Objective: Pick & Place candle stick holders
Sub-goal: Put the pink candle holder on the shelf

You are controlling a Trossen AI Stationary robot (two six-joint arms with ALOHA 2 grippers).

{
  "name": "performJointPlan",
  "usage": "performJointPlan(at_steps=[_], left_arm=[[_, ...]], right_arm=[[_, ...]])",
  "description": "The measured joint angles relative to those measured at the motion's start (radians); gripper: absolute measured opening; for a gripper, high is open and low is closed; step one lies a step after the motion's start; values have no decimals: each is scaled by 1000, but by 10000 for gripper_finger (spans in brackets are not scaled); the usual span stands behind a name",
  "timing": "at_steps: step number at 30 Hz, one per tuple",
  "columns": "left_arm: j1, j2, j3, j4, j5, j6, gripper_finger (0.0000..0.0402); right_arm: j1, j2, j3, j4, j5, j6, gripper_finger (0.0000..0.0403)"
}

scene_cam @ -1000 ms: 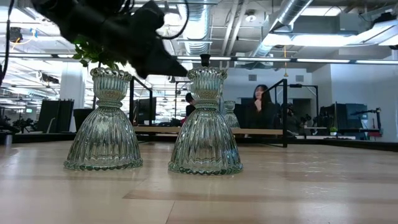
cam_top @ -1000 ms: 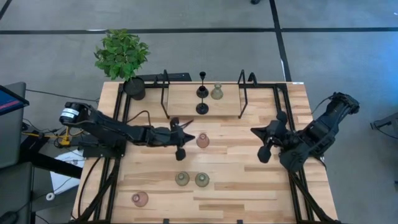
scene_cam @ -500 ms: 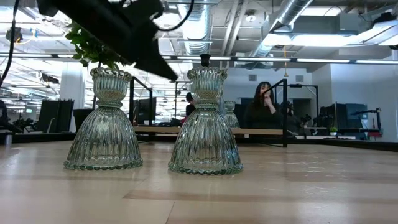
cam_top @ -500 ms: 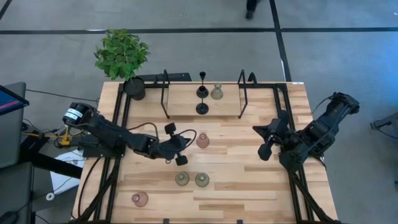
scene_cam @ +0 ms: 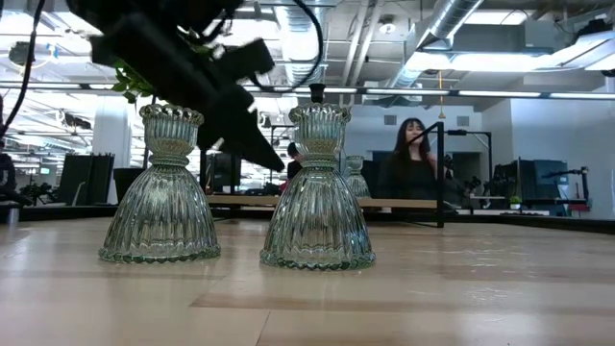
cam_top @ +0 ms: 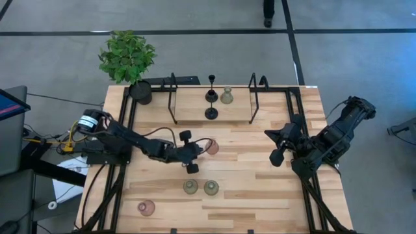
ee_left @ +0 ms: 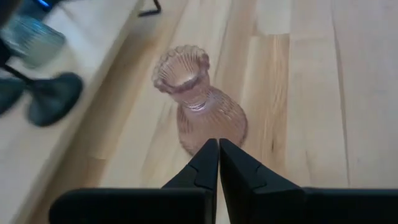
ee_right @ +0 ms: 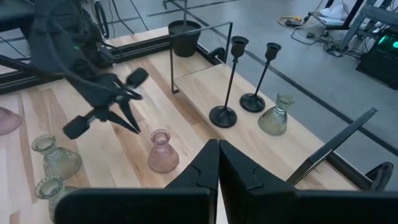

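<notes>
A pink glass candle stick holder [cam_top: 211, 147] [ee_left: 198, 107] stands on its base at mid table. My left gripper [cam_top: 200, 147] [ee_left: 219, 144] is shut, slanting down, its tips just left of that holder's foot; the right wrist view shows a small gap between the gripper [ee_right: 135, 129] and the holder [ee_right: 163, 152]. Two olive-green holders [cam_top: 190, 187] [cam_top: 211, 188] stand nearer the front edge, and another pink one [cam_top: 146, 208] stands front left. Two black thin-stemmed holders [cam_top: 211, 96] [cam_top: 211, 112] and a green one [cam_top: 226, 96] stand at the back. My right gripper [cam_top: 265, 135] [ee_right: 218, 144] waits shut at the right.
Two tall black wire frames [cam_top: 172, 97] [cam_top: 253, 97] flank the back board [cam_top: 195, 107] that carries the black holders. A black pot with a green plant [cam_top: 138, 91] stands at the far left corner. A person is on foot in the room beyond the table [scene_cam: 404, 163].
My left gripper has come down toward the table beside the pink holder and rolled about its own axis, its fingers staying shut. The pink holder has not moved.
</notes>
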State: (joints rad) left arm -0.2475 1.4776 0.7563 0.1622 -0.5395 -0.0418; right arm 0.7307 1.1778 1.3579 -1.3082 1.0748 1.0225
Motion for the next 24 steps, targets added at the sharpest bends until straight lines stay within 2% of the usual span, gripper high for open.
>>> performJointPlan(at_steps=[2, 7, 10, 14, 20, 24], left_arm=[[28, 16, 0, 8, 33, -33, 16], [66, 26, 0, 47, 40, -71, 18], [77, 26, 0, 74, 49, -72, 33], [97, 26, 0, 94, 132, -95, 74], [125, 26, 0, 102, 164, -96, 151], [149, 40, 0, 137, 244, -98, 203]], right_arm=[[0, 0, 0, 0, 0, 0, 0], [0, 0, 0, 3, -2, 0, 0], [0, 0, 0, 2, -3, 0, 0], [0, 0, 0, 2, -3, 0, 0], [0, 0, 0, -1, -3, 0, 0], [0, 0, 0, -1, -3, 0, 0]])
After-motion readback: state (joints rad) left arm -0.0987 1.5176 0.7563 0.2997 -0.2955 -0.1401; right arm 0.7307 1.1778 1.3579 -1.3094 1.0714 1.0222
